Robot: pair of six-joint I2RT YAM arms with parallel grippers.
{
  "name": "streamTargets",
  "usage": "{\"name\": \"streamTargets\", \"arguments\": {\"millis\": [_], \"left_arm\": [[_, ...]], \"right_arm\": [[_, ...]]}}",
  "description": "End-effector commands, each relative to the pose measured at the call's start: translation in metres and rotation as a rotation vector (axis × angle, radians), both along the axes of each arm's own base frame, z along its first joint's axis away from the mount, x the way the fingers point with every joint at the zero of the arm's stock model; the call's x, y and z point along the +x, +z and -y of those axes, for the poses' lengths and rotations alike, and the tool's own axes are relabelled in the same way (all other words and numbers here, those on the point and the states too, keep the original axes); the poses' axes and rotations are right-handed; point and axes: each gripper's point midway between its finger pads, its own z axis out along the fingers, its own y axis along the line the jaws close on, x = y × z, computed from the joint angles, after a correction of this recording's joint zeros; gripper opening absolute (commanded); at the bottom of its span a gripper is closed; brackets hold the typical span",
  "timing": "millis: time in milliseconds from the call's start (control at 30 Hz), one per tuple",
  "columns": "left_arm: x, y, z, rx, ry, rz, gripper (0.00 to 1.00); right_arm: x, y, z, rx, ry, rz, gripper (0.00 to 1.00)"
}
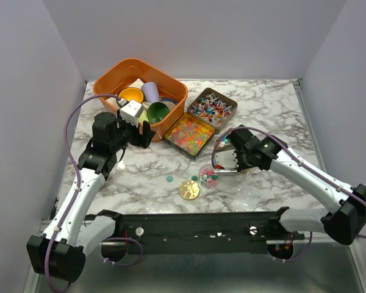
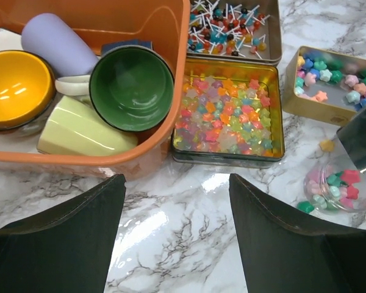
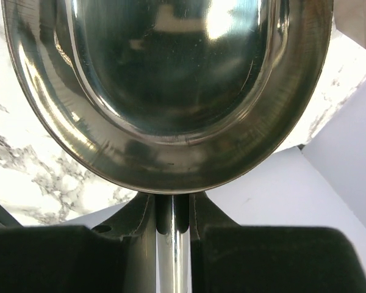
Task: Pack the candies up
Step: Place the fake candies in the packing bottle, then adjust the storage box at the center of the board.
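- Two hands work over a marble desk (image 1: 274, 116) closed in by white walls (image 1: 201, 36) on three sides.
- Left hand (image 2: 175, 189) hangs wide open and empty, just in front of the orange basket (image 2: 110, 155); marble shows between its fingers.
- Right hand (image 3: 172, 213) is clamped on a metal spoon (image 3: 171, 91) handle near mid-desk.
- Candies (image 2: 229, 113) fill open tins (image 2: 229, 157) beside the basket; more sit in a clear jar (image 2: 338, 189) beside the spoon.
- Widest bare marble lies along the right edge.

Your marble table (image 1: 274, 110) bears an orange basket (image 1: 132, 61) far left, open tins (image 2: 229, 160) (candies (image 2: 226, 116) inside) and a gold disc (image 1: 190, 189) nearer.
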Motion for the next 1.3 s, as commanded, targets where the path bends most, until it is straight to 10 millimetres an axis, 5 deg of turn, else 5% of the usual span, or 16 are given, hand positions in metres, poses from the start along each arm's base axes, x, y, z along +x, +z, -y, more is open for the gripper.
{"name": "streamTargets", "arguments": {"millis": [0, 200, 400, 567, 733, 800, 867, 1033, 1133, 1267], "left_arm": [[-0.019, -0.02, 0.012, -0.024, -0.095, -0.058, 0.8], [-0.037, -0.055, 0.021, 0.023, -0.193, -0.131, 0.8], [-0.056, -0.075, 0.034, 0.094, -0.312, -0.156, 0.8], [-0.069, -0.082, 0.053, 0.15, -0.42, -0.153, 0.8], [-0.074, -0.089, 0.076, 0.254, -0.558, -0.169, 0.8], [-0.069, -0.101, 0.079, 0.301, -0.571, -0.199, 0.8], [-0.056, -0.091, 0.085, 0.305, -0.554, -0.189, 0.79], [-0.03, -0.089, 0.103, 0.31, -0.566, -0.209, 0.75], [-0.014, -0.075, 0.126, 0.306, -0.592, -0.156, 0.67], [-0.007, -0.066, 0.171, 0.332, -0.691, -0.084, 0.56]], "right_arm": [[0.01, 0.026, 0.007, -0.05, 0.045, 0.108, 0.01], [0.007, 0.032, 0.011, -0.028, 0.024, 0.133, 0.01], [0.004, 0.037, -0.011, 0.219, -0.198, 0.104, 0.01], [0.03, 0.067, -0.021, 0.578, -0.465, 0.191, 0.01], [0.063, 0.073, -0.003, 0.839, -0.797, 0.139, 0.01], [0.07, 0.064, -0.005, 0.923, -0.839, 0.076, 0.01], [0.081, 0.053, -0.013, 0.969, -0.855, 0.051, 0.01], [0.076, 0.031, -0.044, 1.057, -0.816, -0.118, 0.01], [0.079, 0.024, -0.033, 1.094, -0.909, -0.049, 0.01], [0.092, 0.044, -0.004, 1.238, -1.116, 0.02, 0.01]]}}
